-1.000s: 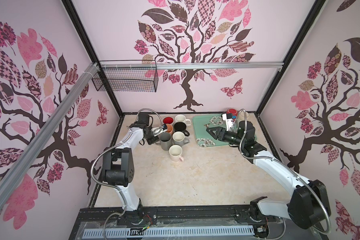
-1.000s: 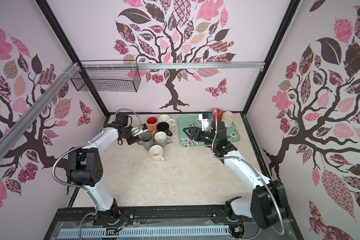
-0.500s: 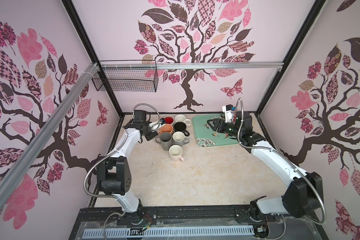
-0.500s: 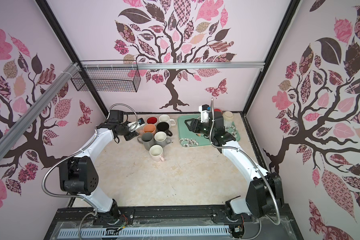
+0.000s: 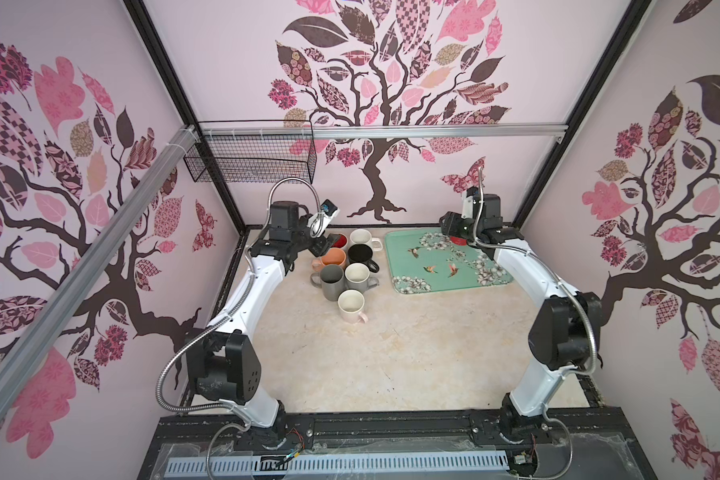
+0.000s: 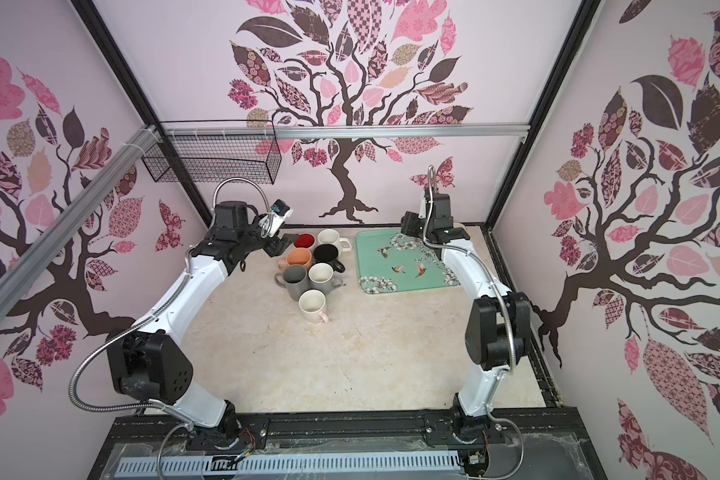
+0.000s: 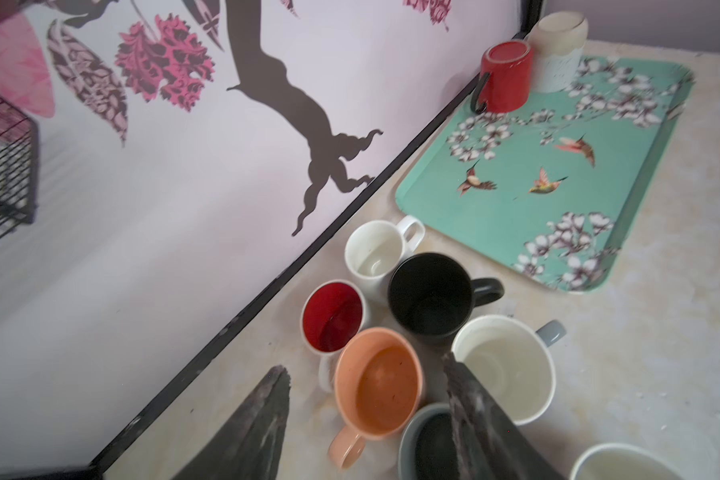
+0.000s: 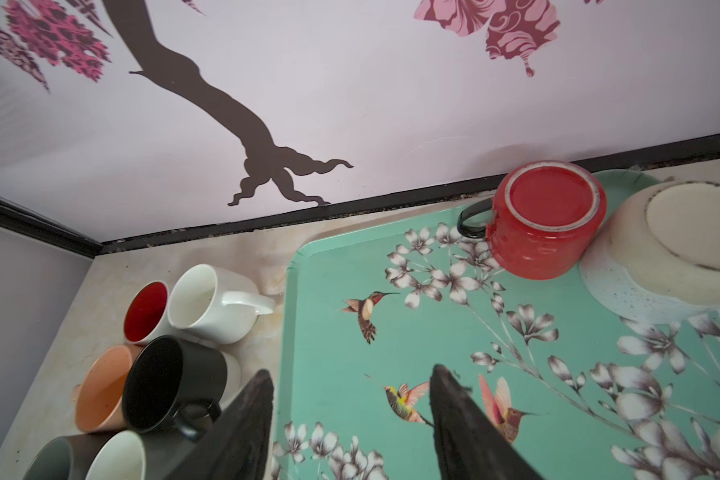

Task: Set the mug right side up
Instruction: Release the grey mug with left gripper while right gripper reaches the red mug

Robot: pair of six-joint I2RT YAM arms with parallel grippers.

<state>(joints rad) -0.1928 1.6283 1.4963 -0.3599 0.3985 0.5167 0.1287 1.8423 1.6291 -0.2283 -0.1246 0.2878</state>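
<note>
Your red mug (image 8: 545,224) sat bottom-up in the far corner of the tray (image 8: 329,332), close to the back wall (image 8: 350,104). Its dark handle (image 8: 472,222) pointed toward the upright mugs (image 5: 360,253). A cream cup (image 8: 674,249), also inverted, stood just beside it on the opposite side, touching or nearly so.

Your right gripper (image 8: 352,372) hung over the tray short of the mug, its jaws parted about halfway with nothing between them. Your left gripper (image 7: 364,363) hovered above the orange mug (image 7: 377,386) in the upright cluster, jaws likewise apart and empty.

The mug looked like glazed ceramic, so you could expect it to be rigid, fairly heavy for its size, slick under the pads, and liable to chip if dropped on the tray. The thin handle seemed a poor hold because the mug would likely swing from it. A grip across the body looked safer, with the jaws straddling the two free sides rather than the handle-to-cup line, and low enough to catch the full wall. You had little room at the cup and the wall, so lifting clear of both before rolling the mug over seemed wise.
</note>
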